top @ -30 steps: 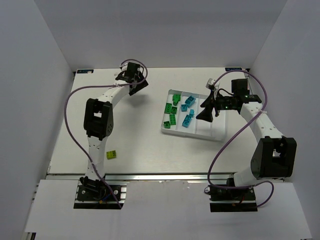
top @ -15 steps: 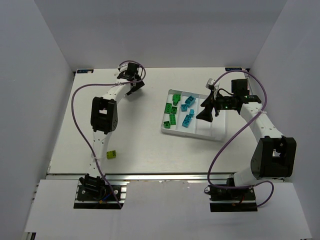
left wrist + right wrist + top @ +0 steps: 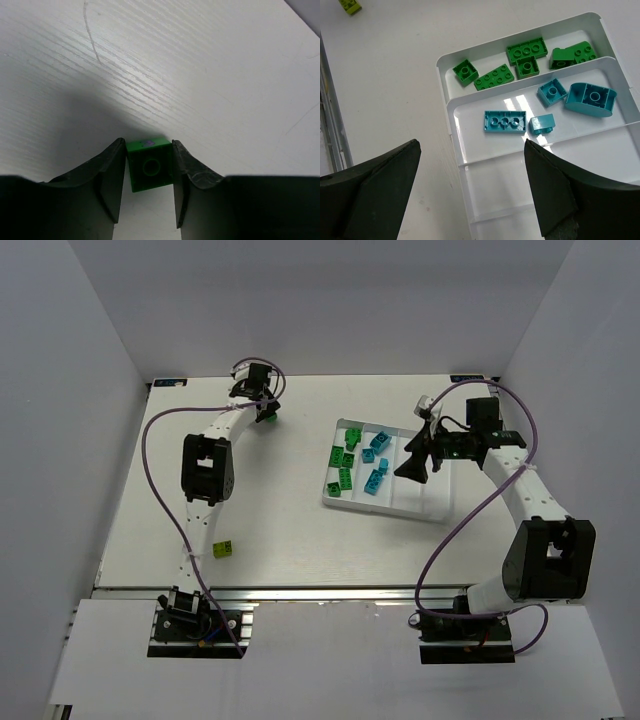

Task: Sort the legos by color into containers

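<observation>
Far left, your left gripper (image 3: 147, 150) has closed on a green brick (image 3: 149, 171).
Your right gripper (image 3: 471, 146) gapes wide, empty, over the tray (image 3: 510, 192).

White table (image 3: 280, 530) (faint wood grain) enclosed by plain grey-white walls (image 3: 320, 300).

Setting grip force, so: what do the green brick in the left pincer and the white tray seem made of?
The green brick looks like hard moulded plastic: crisp edges, round stud, faint sheen. The tray is probably glossy plastic: glare spots, moulded ridges.
</observation>
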You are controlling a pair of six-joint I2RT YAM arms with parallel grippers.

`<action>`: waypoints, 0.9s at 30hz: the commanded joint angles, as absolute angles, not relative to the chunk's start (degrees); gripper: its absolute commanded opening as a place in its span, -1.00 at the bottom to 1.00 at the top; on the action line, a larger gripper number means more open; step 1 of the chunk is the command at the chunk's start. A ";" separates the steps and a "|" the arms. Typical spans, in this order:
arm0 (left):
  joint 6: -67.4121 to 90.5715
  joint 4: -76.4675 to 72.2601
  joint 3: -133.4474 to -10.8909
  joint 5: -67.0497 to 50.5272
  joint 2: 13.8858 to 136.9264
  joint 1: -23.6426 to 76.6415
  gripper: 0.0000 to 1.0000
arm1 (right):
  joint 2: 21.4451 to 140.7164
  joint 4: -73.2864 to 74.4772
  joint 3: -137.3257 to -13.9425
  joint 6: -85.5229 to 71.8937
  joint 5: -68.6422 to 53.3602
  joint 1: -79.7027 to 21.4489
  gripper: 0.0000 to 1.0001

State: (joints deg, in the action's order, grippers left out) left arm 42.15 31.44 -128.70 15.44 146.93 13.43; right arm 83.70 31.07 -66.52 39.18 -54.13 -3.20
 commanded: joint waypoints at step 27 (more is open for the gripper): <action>37.80 5.00 -80.23 -14.95 110.99 28.73 -1.00 | 80.51 34.28 -64.95 39.02 -57.57 -2.72 -0.85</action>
State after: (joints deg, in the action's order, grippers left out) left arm 40.16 3.97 -78.19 -14.66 109.56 27.46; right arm 81.78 33.30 -64.31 39.00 -56.12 -3.01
